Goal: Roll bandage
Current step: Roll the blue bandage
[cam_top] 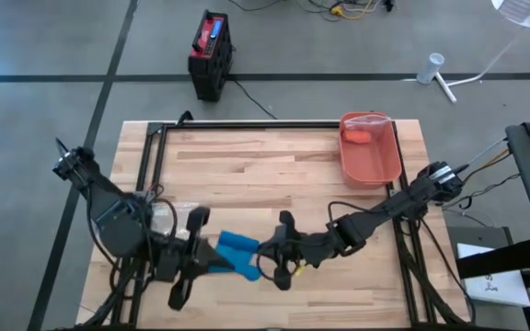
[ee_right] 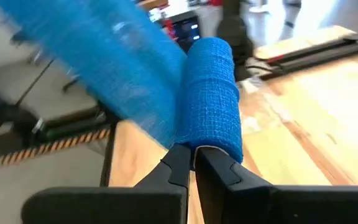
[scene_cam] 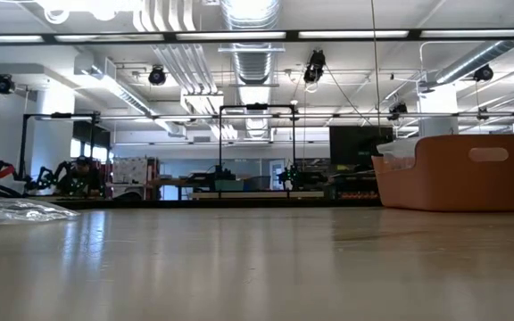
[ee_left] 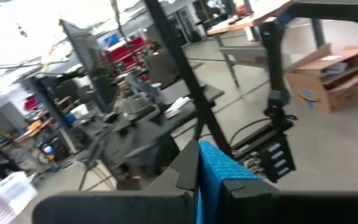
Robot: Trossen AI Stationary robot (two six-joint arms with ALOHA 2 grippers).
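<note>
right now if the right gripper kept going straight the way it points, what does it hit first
Hard to say what comes first. The right gripper, its fingers shut on the blue bandage roll, points across the table toward the left arm's side. The left gripper is the higher of the two, but whether the right one's line would meet it or miss it is unclear.

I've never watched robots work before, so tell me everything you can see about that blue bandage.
The blue mesh-textured bandage looks like stretchy woven gauze. Part of it is wound into a cylindrical roll, with a loose flat strip running off from it. It hangs above the wooden table near its front edge, between both arms: the right gripper pinches the roll and the left gripper clamps the strip's end.
</note>
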